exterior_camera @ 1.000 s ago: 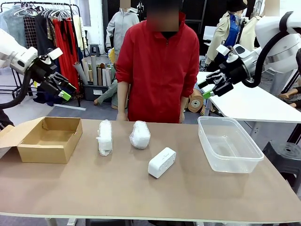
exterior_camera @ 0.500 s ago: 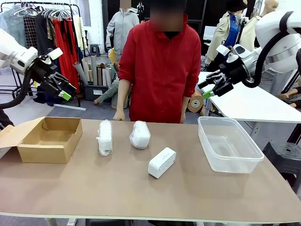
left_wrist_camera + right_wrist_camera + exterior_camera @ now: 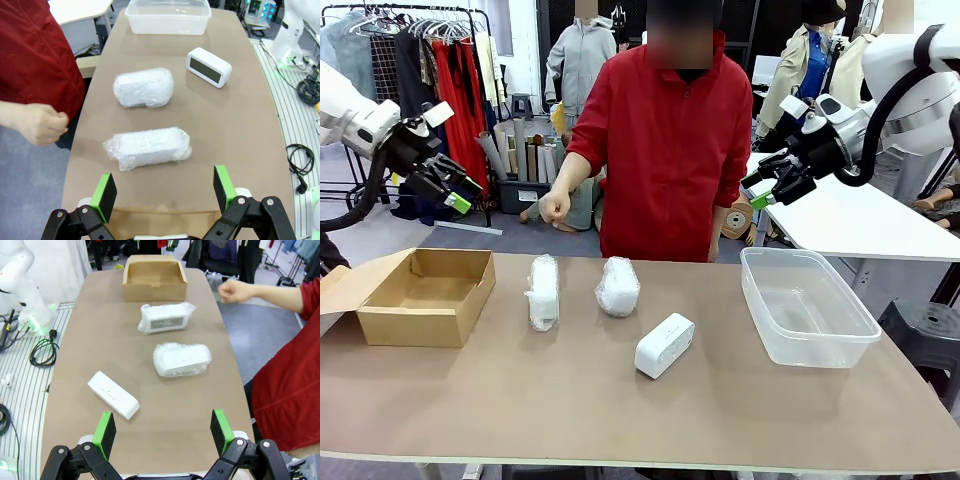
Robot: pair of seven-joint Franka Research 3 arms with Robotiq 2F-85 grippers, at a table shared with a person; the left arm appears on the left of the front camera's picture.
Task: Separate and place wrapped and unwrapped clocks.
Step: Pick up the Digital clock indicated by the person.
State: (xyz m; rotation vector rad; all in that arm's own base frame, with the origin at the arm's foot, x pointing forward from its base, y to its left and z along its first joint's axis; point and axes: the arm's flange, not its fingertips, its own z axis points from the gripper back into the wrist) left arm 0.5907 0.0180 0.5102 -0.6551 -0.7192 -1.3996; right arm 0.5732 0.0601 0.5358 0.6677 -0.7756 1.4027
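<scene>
- Clocks are set out in the middle of the tabletop [image 3: 570,410], probably so that either arm can reach them.
- Two are covered in crinkly wrap. One wrapped clock [image 3: 543,291] is laid nearer the cardboard box [image 3: 410,327]. The other wrapped clock [image 3: 618,286] is laid just beside it, not touching.
- The bare clock [image 3: 664,345] is laid nearer the robot, between the wrapped ones and the clear tub [image 3: 810,345].
- The box and the tub are set at opposite ends, well apart, it seems so that the two kinds are not mixed up. Nothing is seen inside either.
- The left end effector [image 3: 468,193] is held high above the box, spread wide, with nothing pinched.
- The right end effector [image 3: 752,190] is held high beyond the tub, spread wide too, with nothing pinched.
- The person's hand [image 3: 555,207] is curled into a fist and held up behind the far edge. No clock is touched by it.
- No clock is sorted yet, so the whole job is judged to be ahead.
</scene>
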